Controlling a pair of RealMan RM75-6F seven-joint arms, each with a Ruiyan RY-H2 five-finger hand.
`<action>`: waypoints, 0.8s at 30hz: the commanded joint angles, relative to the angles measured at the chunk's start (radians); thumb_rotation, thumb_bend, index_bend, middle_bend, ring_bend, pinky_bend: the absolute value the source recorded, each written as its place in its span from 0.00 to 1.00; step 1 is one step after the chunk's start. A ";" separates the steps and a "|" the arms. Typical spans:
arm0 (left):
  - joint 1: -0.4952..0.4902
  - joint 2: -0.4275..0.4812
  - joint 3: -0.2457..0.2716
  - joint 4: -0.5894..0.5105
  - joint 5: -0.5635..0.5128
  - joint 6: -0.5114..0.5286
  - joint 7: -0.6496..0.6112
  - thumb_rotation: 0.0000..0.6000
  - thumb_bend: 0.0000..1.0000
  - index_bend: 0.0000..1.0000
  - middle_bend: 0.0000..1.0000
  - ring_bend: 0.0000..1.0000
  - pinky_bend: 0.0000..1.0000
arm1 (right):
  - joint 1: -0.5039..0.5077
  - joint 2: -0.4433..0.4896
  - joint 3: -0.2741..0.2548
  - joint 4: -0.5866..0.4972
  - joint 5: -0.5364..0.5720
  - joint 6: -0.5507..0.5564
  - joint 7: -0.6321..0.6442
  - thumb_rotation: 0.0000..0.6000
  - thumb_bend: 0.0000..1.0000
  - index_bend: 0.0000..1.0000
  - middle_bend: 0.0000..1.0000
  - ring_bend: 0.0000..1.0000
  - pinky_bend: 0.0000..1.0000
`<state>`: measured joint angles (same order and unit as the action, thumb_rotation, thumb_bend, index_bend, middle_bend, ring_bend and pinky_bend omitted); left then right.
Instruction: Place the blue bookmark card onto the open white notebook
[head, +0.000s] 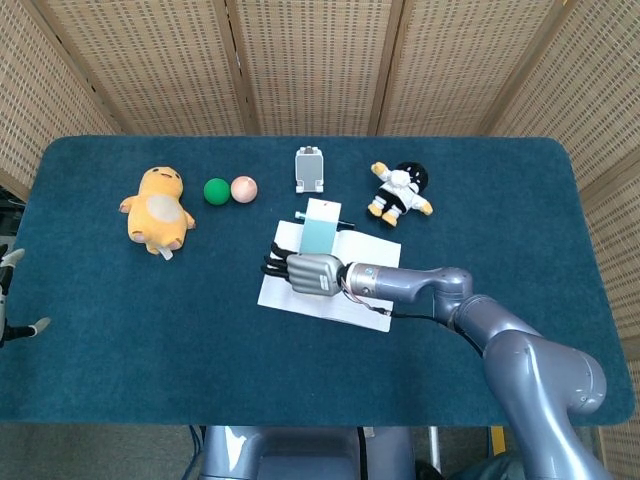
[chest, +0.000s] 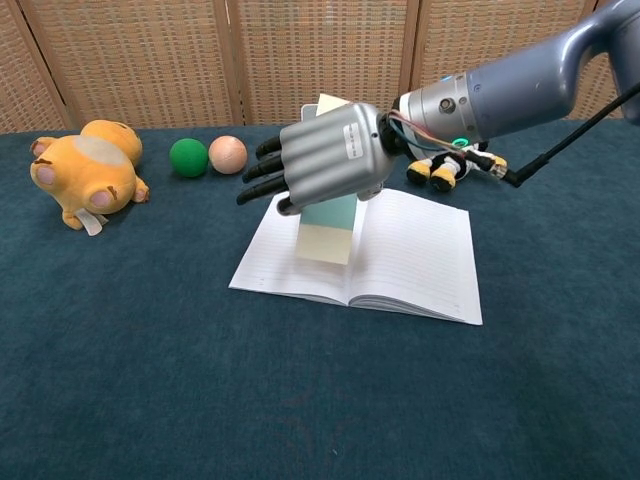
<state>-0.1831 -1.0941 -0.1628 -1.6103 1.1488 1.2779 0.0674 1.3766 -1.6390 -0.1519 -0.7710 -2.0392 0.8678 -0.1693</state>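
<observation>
We see right hand (chest: 325, 160) holding blue bookmark card (chest: 328, 226) at frame centre, card's lower end over left page of open white notebook (chest: 410, 255); contact unclear. Left hand partly visible at left edge.

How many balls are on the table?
2. A green ball and a peach ball lie side by side near the table's back edge, between the yellow plush toy and the small white stand. None seems hidden.

Bookmark card (chest: 328, 232) over notebook (chest: 410, 262)

Bright, even lighting; sharp focus; soft, faint shadows.
</observation>
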 joint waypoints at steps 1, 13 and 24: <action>0.000 0.000 0.000 0.000 -0.002 0.002 0.001 1.00 0.00 0.00 0.00 0.00 0.00 | 0.016 -0.030 -0.014 0.025 -0.010 0.004 0.017 1.00 0.26 0.59 0.00 0.00 0.13; -0.004 0.002 -0.002 0.005 -0.011 -0.004 -0.007 1.00 0.00 0.00 0.00 0.00 0.00 | 0.013 -0.072 -0.050 0.075 -0.008 0.008 0.013 1.00 0.26 0.60 0.00 0.00 0.13; -0.003 0.003 0.002 0.003 -0.006 0.001 -0.010 1.00 0.00 0.00 0.00 0.00 0.00 | 0.005 -0.072 -0.080 0.097 -0.020 0.051 0.003 1.00 0.22 0.02 0.00 0.00 0.13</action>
<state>-0.1859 -1.0908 -0.1606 -1.6074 1.1432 1.2785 0.0579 1.3837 -1.7121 -0.2302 -0.6759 -2.0581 0.9139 -0.1648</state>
